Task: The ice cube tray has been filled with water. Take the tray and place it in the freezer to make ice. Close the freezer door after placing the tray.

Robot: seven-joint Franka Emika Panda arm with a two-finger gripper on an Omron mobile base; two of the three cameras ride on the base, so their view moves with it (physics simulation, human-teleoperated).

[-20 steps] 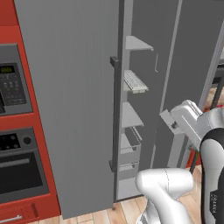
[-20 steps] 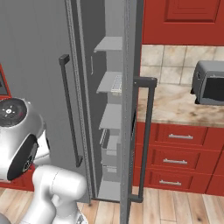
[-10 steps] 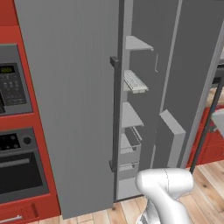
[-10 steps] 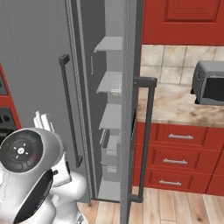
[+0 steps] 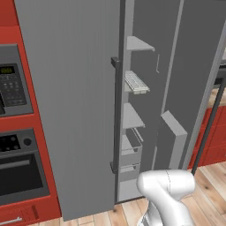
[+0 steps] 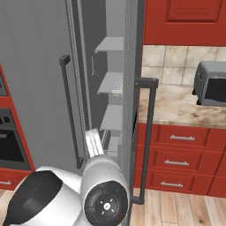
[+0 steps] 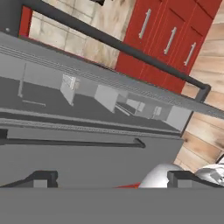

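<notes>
The ice cube tray (image 5: pixel 136 82) sat on a freezer (image 5: pixel 145 110) shelf, the freezer door (image 5: pixel 194 79) stood wide, and the claw (image 7: pixel 111 179), fingers spread and empty, wanted to swing outside that door and push flat near its handle (image 6: pixel 149 132).

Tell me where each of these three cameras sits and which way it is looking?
Left base view: behind the arm on its left, looking forward and down at the open freezer; the white arm rises lower right.
Right base view: behind on the right, looking along the freezer door edge; the arm rises lower left.
Hand view: on the hand, rolled sideways, facing the freezer; the open gripper sits at the bottom.
Shared: both base views show the ice cube tray on a shelf.
</notes>
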